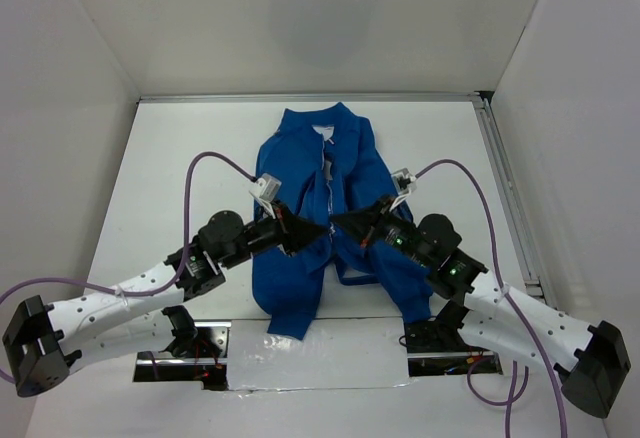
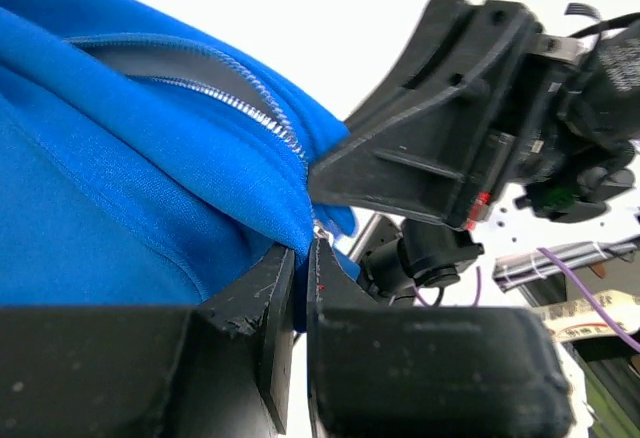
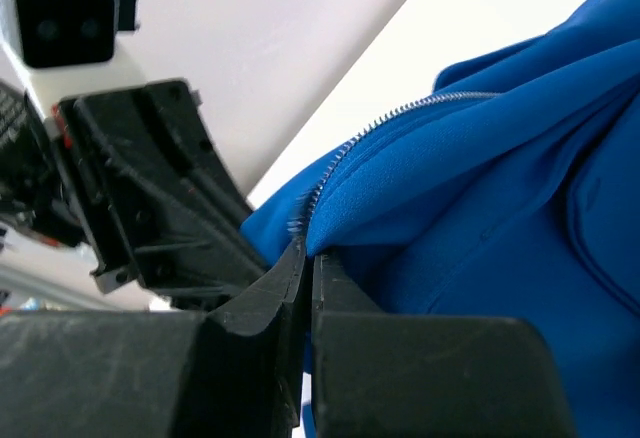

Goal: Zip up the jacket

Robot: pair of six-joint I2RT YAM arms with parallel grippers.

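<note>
- The white table carries everything, and the jacket lies around its middle, between my two arms and the far wall.
- The jacket is bright blue and lies on its back with its front up. Its long axis runs from near to far. The collar points at the far edge and the hem points toward my bases, skewed a little to my left. One sleeve trails down beside my right arm.
- My left gripper reaches in from the left near the hem. Its fingers are pressed nearly together, pinching a fold of blue fabric at the front edge.
- My right gripper comes in from the right, tip to tip with the left one and just beside it. Its jaws are also narrowed onto a fold of the jacket's front edge, right by the teeth.
- The zipper runs up the centre line toward the collar. Above my fingertips the two sides lie apart, with pale lining showing between them. I cannot make out the slider.
- The neck label is a small white patch inside the collar, too small for any writing to be read.
</note>
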